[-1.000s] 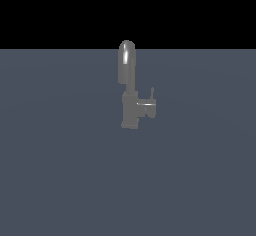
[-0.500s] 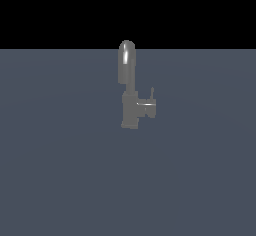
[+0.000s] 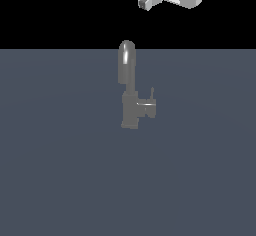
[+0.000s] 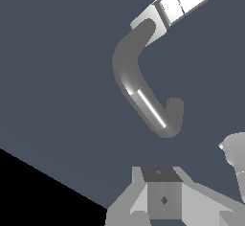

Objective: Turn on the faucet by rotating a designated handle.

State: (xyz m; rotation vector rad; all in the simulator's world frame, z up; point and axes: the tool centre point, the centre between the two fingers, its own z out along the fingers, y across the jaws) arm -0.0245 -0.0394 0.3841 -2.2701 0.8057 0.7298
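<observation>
We see a flat slate-blue surface (image 3: 60, 170) meeting a black backdrop. At its middle stands the small shiny grey faucet (image 3: 131, 87), its short stub handle (image 3: 148, 103) pointing toward the exterior view's right. The white gripper (image 3: 150, 0) hangs well above; whether it is open we cannot tell.

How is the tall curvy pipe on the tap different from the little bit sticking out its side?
The spout is tall, thick and rounded, arching over at the top of the faucet. The handle is short and blocky, juts sideways toward the exterior view's right, and ends in a thin upright lever. The spout sits high; the handle sits low on the body. Both are shiny grey.
</observation>
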